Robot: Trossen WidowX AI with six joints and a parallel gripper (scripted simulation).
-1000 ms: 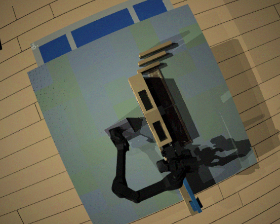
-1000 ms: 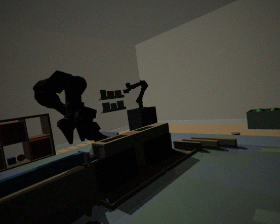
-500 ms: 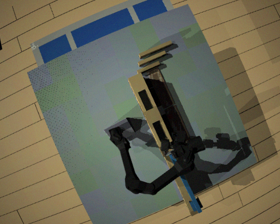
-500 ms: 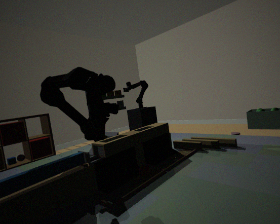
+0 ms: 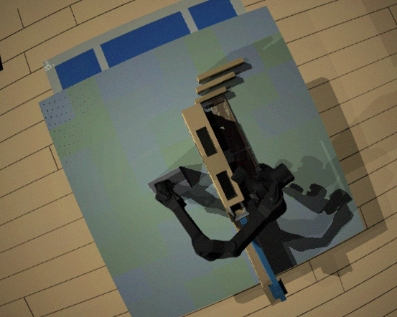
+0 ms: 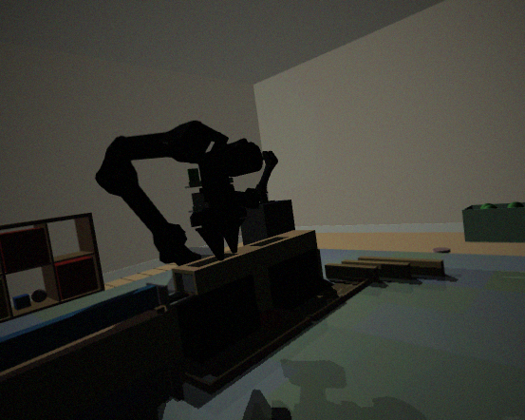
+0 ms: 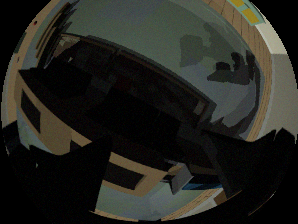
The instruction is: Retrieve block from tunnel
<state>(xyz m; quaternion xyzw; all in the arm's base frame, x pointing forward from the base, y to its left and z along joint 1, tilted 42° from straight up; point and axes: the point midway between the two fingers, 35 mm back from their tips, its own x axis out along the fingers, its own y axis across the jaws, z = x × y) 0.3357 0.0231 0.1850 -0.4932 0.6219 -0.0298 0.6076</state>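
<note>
The wooden tunnel [image 5: 217, 163] [image 6: 268, 260] [image 7: 54, 126] has a tan top with two dark windows. The blue handle [image 5: 265, 259] [image 7: 200, 185] sticks out of its near end, beside a wooden rail. A grey plate [image 5: 241, 214] [image 7: 182, 179] stands at that end. I cannot make out the block; the tunnel's inside is too dark. My gripper [image 6: 228, 255] [image 7: 157, 137] is open and empty, with its fingers pointing down over the tunnel's near part in the exterior view. The arm partly covers that area in the top view.
Three tan rods [image 5: 220, 70] [image 5: 215, 83] [image 5: 211, 95] lie beyond the tunnel's far end. A dark, shallow tray with a thin raised rim [image 6: 311, 317] runs along one side of the tunnel. A dark box [image 6: 279, 220] with another arm on it stands in the background.
</note>
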